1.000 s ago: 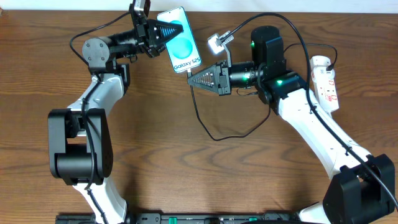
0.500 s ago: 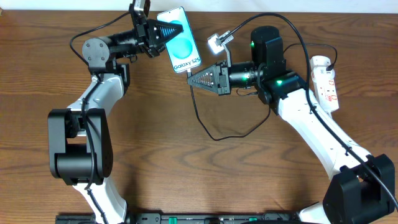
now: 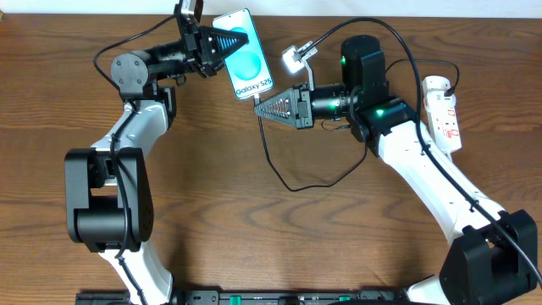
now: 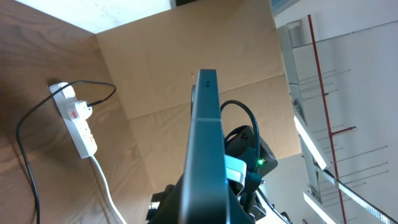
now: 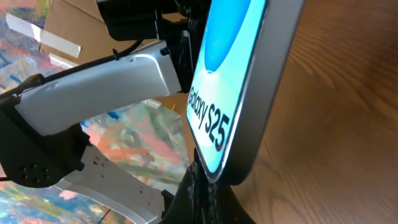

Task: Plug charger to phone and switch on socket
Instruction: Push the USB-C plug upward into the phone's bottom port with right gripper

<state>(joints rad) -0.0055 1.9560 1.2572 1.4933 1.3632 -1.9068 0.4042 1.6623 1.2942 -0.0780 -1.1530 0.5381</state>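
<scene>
The phone, its cyan screen reading "Galaxy S25", is lifted off the table at the back, and my left gripper is shut on its upper part. It shows edge-on in the left wrist view above that gripper. My right gripper is shut on the plug end of the charger, right at the phone's lower edge. The plug tip is visible just above the right gripper's fingers. The white socket lies at the far right, apart from both grippers.
The charger's black cable loops over the wooden table under the right arm. In the left wrist view the socket has a black lead plugged in and a thick white cord trailing off. A cardboard wall stands behind the table.
</scene>
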